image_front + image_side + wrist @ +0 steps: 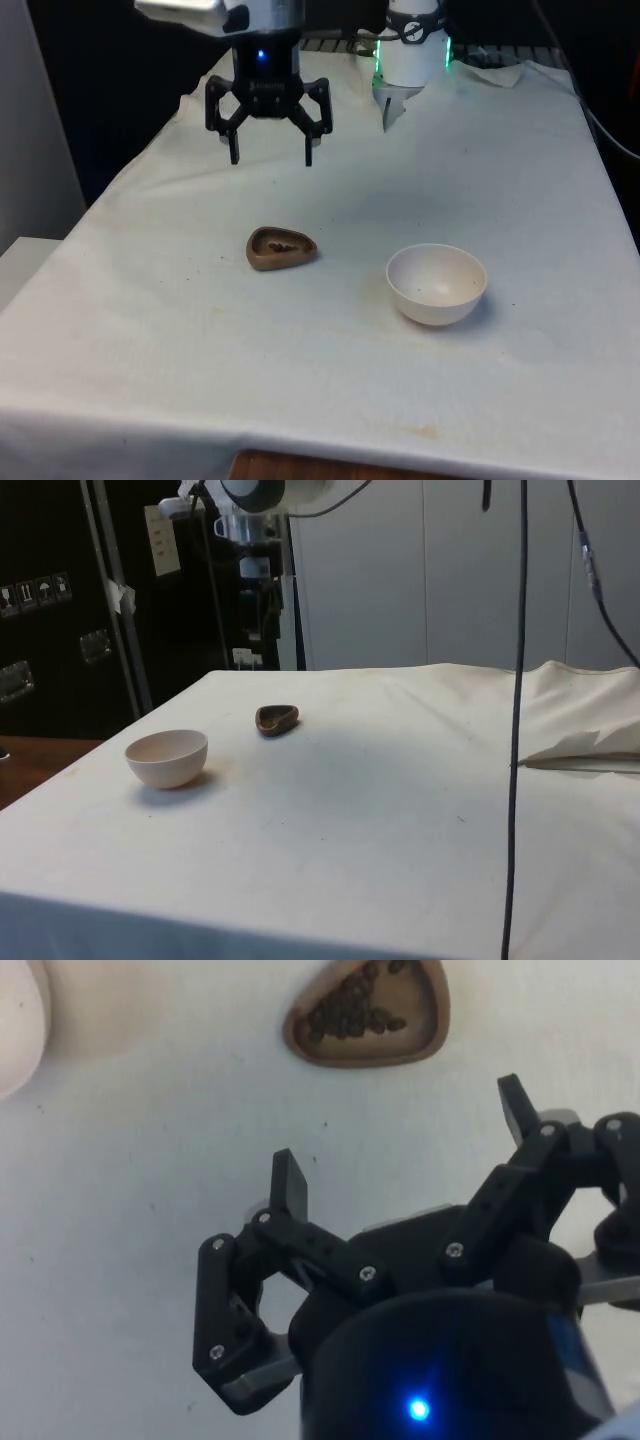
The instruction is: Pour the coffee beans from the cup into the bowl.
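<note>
A small brown cup (281, 248) shaped like a rounded triangle sits on the white cloth, with dark coffee beans (352, 1012) lying in it. An empty cream bowl (436, 284) stands to the front view's right of the cup, a short gap apart. In the side view the cup (276, 719) is behind and right of the bowl (167, 757). My black gripper (271, 156) hangs open well above the cloth, beyond the cup and nearer the robot, with nothing between its fingers (289, 1182). In the wrist view the gripper (400, 1140) sits apart from the cup (366, 1013).
The white cloth (330, 380) is creased near the robot's base (412, 60). A black cable (518, 710) hangs down in the side view's foreground. A separate wooden surface shows beyond the table's near side.
</note>
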Tool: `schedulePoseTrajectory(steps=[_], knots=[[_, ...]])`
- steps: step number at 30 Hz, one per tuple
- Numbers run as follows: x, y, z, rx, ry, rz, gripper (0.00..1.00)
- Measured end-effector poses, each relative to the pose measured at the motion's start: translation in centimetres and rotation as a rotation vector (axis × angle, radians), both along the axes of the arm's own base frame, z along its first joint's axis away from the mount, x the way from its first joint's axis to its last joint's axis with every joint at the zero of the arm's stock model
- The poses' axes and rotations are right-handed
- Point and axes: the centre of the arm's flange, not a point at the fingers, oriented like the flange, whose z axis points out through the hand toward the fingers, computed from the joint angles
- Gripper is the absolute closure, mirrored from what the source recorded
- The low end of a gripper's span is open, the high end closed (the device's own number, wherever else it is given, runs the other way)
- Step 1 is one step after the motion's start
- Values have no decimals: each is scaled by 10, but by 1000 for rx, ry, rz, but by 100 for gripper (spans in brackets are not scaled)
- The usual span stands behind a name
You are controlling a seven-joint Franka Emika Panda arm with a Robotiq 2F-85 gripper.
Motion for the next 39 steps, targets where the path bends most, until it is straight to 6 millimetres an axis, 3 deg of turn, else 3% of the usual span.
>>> schedulePoseTrajectory(steps=[16,39], knots=[[2,-28,-30,66,-1,-5,0],[0,-45,-66,97,20,-50,0]])
